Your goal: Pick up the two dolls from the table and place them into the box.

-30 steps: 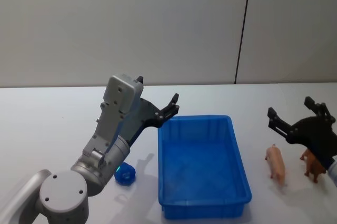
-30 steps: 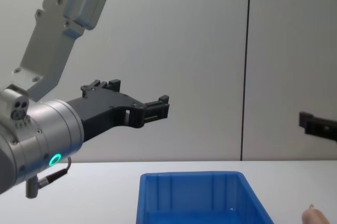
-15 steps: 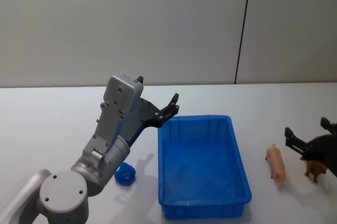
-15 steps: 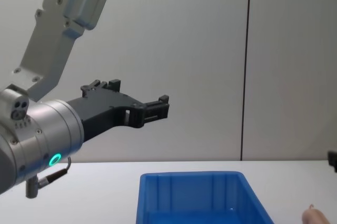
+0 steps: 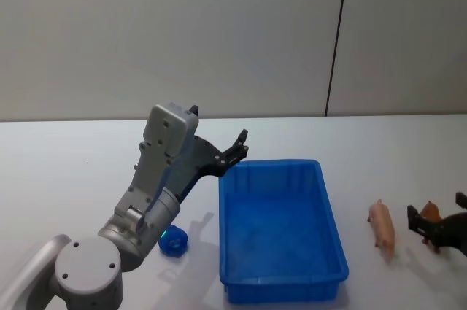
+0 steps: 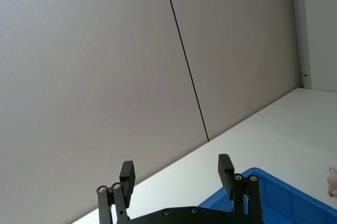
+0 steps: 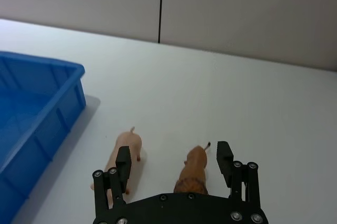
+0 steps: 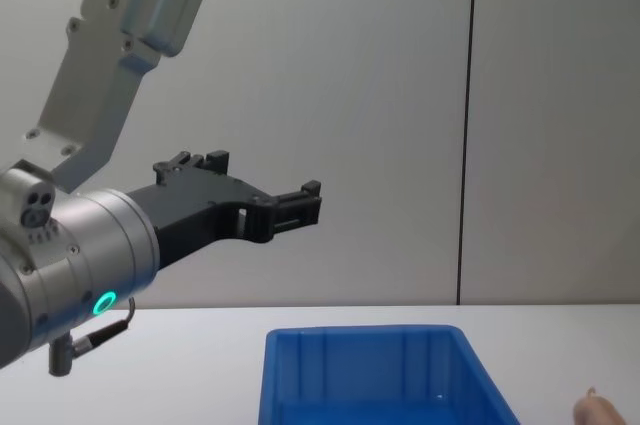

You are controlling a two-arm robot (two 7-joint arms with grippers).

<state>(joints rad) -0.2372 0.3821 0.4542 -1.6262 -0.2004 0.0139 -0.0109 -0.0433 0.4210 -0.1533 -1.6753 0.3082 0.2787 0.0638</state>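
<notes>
The right claw (image 7: 174, 153), spread wide just above the table (image 7: 263, 103) at the box's (image 5: 270, 163) 3 o'clock, brackets a brown toy (image 7: 194, 168) beside the pink doll (image 5: 381, 224): centre on one body before closing, while the left claw (image 5: 239, 147) hangs open above the blue doll (image 5: 174, 241) at 9 o'clock.

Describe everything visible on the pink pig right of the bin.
The pink pig is a small pale figure, smooth and plastic-looking, with short legs and a thin tail. It stands upright on the white table, on the right side of the bin and apart from it, tail toward the wall. A brown toy animal stands beside it without touching. The right end effector, open, hangs by that brown toy; only the table touches the pig.
</notes>
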